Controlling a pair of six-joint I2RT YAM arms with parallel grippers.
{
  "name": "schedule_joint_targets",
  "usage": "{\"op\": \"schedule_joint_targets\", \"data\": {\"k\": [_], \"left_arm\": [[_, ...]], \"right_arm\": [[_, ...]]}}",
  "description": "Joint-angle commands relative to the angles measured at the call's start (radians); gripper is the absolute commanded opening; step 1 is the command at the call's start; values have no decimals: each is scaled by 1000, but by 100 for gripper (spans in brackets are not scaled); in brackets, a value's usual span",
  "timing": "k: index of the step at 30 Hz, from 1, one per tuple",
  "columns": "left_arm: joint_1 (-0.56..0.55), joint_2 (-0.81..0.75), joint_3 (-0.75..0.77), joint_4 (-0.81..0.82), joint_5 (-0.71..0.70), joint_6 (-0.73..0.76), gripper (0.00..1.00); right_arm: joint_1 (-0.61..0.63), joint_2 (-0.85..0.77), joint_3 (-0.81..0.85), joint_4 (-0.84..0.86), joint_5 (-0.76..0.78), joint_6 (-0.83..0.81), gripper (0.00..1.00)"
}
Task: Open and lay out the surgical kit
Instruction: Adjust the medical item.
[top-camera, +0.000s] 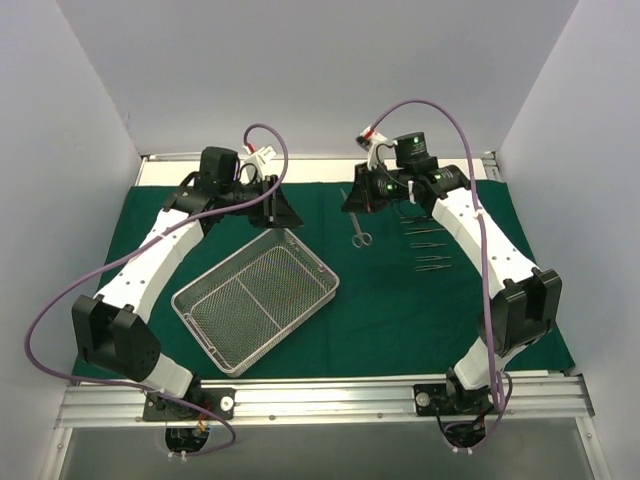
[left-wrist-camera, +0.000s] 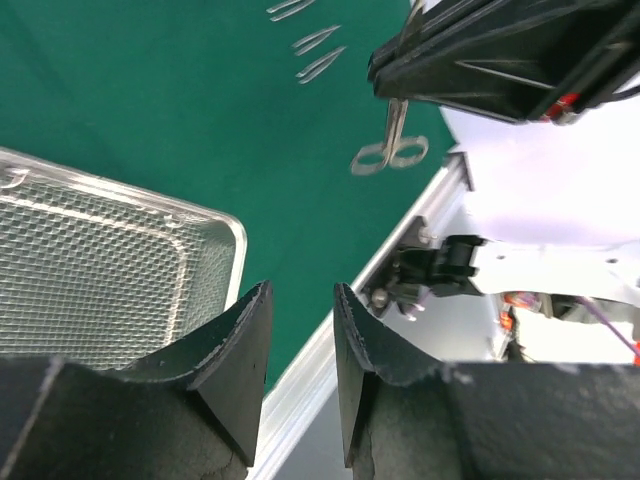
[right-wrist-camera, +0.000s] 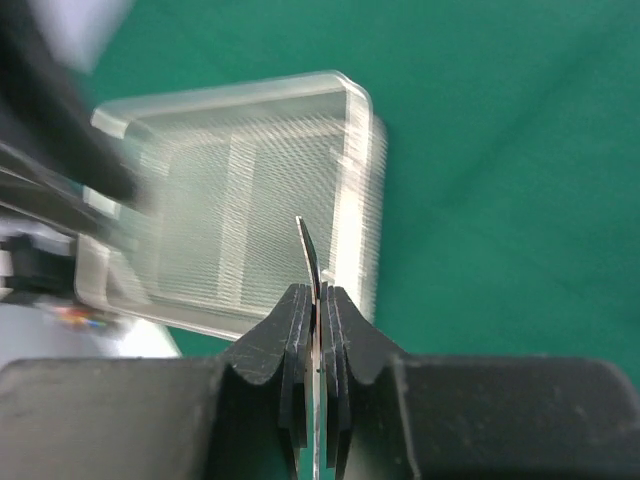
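Observation:
The surgical kit lies opened out. Its dark green drape (top-camera: 400, 310) is spread flat over the table, and the silver wire-mesh tray (top-camera: 255, 300) sits on it at centre left, with nothing showing in it. My right gripper (top-camera: 356, 200) is shut on the blades of a pair of scissors (top-camera: 360, 232), whose ring handles point toward the near edge. In the right wrist view the curved blade tip (right-wrist-camera: 306, 250) sticks out past that gripper (right-wrist-camera: 318, 292). My left gripper (top-camera: 279, 208) hovers by the tray's far corner, open with nothing between its jaws (left-wrist-camera: 301, 292). It faces the scissors (left-wrist-camera: 391, 150).
Several thin steel forceps (top-camera: 428, 245) lie in a column on the drape under the right forearm, and they also show in the left wrist view (left-wrist-camera: 312, 42). An aluminium rail (top-camera: 320, 398) runs along the near edge. White walls close in the left, right and back.

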Motion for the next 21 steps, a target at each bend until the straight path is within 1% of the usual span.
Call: {"op": "schedule_joint_targets", "data": {"k": [1, 2, 3, 6, 7, 8, 10, 12, 14, 15, 17, 18, 20, 21], "left_arm": [[25, -64, -22, -53, -52, 89, 39], [28, -70, -33, -47, -49, 94, 39], [36, -76, -45, -44, -47, 98, 39], [47, -98, -86, -35, -37, 132, 39], [53, -113, -100, -27, -29, 138, 39], [56, -122, -126, -15, -17, 146, 39], [64, -151, -157, -3, -9, 158, 39], [71, -176, -221, 46, 22, 155, 39], [90, -211, -266, 109, 43, 125, 39], [96, -221, -304, 128, 64, 114, 39], [102, -259, -338, 181, 69, 85, 39], [96, -279, -371, 197, 37, 74, 40], [61, -345, -393, 218, -13, 80, 44], [50, -365, -402, 226, -41, 78, 45]], "right_arm": [[7, -22, 5, -229, 222, -307, 0], [7, -32, 1, -260, 219, -366, 0], [5, -44, -13, -289, 266, -392, 0], [-21, -56, -58, -379, 321, -576, 0], [-24, -61, -76, -387, 367, -627, 0], [-30, -62, -105, -401, 386, -735, 0], [-51, -27, -101, -456, 424, -791, 0], [-88, 11, -93, -476, 432, -866, 0], [-84, 29, -125, -494, 408, -951, 0], [-75, 31, -142, -539, 395, -1062, 0], [-75, 51, -179, -571, 387, -1135, 0], [-75, 81, -218, -588, 387, -1173, 0], [-78, 134, -236, -597, 351, -1224, 0], [-78, 158, -230, -596, 361, -1238, 0]]}}
